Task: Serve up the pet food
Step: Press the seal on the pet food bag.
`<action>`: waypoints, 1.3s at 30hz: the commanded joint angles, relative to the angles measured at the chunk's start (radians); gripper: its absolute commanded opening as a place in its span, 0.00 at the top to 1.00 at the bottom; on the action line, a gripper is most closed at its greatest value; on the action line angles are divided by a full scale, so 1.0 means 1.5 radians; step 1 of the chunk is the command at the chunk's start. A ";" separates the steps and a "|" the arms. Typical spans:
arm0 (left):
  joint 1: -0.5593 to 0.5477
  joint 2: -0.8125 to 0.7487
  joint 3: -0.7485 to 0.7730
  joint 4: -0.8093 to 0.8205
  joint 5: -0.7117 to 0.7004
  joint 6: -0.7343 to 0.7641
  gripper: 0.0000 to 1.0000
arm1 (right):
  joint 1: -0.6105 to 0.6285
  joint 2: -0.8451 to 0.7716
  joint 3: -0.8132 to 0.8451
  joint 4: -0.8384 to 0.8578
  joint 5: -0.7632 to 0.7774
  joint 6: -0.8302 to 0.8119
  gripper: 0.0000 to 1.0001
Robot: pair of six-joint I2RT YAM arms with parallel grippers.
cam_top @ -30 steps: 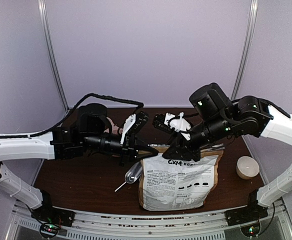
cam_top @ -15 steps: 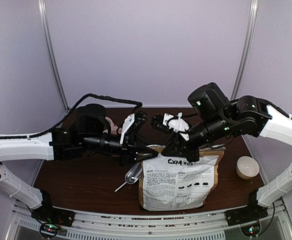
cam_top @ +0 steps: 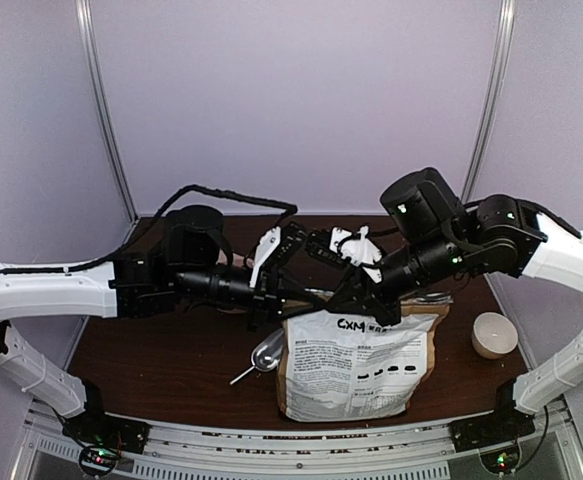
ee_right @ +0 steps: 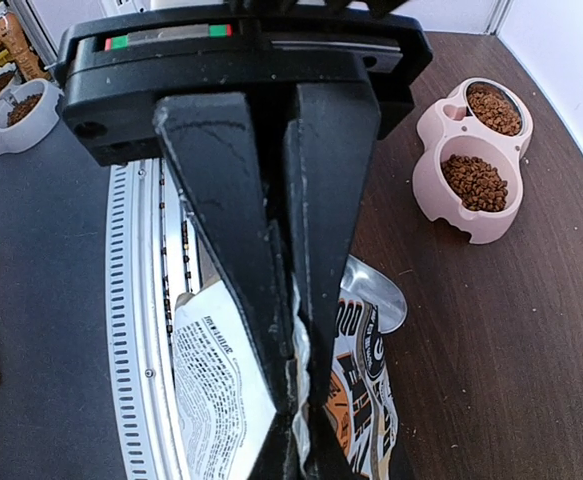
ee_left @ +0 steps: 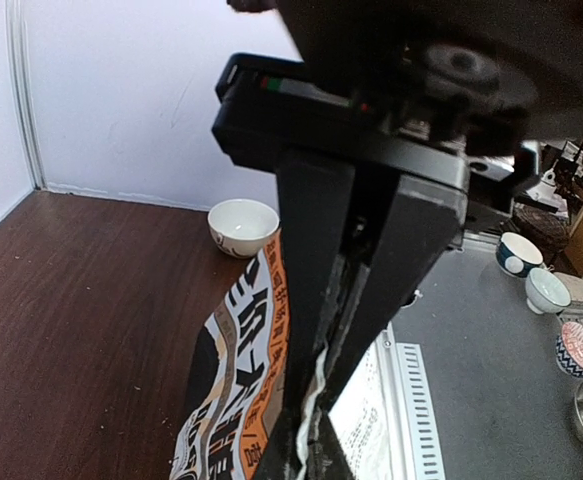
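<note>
The pet food bag, white with orange and grey print, stands at the table's near middle. My left gripper is shut on the left part of its top edge, and the left wrist view shows the crumpled rim pinched between the jaws of that gripper. My right gripper is shut on the same rim further right, the foil edge squeezed between that gripper's fingers. Brown kibble fills both basins of the pink feeder beyond the bag.
A shiny metal scoop lies on the table just left of the bag, its bowl also showing in the right wrist view as the scoop. A white bowl sits at the right. Both arms cross over the table's middle.
The left arm has slid right along the bag's top, and its jaws now pinch the rim. The right gripper has closed on the rim and stayed in place.
</note>
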State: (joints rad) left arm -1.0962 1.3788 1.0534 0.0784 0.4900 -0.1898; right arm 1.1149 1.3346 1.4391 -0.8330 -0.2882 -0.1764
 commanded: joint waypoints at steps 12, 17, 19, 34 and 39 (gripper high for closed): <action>-0.002 -0.080 -0.022 -0.012 -0.056 0.035 1.00 | -0.031 -0.055 -0.036 -0.112 0.124 -0.021 0.79; -0.003 -0.083 -0.018 -0.020 -0.068 0.042 1.00 | -0.035 -0.069 -0.044 -0.141 0.158 -0.021 0.95; -0.003 -0.088 -0.021 -0.022 -0.074 0.043 1.00 | -0.035 -0.080 -0.048 -0.148 0.185 -0.023 1.00; -0.001 -0.113 -0.035 -0.030 -0.090 0.045 1.00 | -0.050 -0.159 -0.102 -0.179 0.306 -0.011 1.00; 0.000 -0.119 -0.037 -0.032 -0.095 0.045 1.00 | -0.051 -0.181 -0.110 -0.183 0.352 -0.011 0.96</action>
State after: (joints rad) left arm -1.1103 1.2865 1.0004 0.0223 0.3546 -0.1345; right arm 1.0809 1.1122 1.3003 -0.9432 -0.0193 -0.2058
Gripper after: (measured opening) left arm 0.005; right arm 0.009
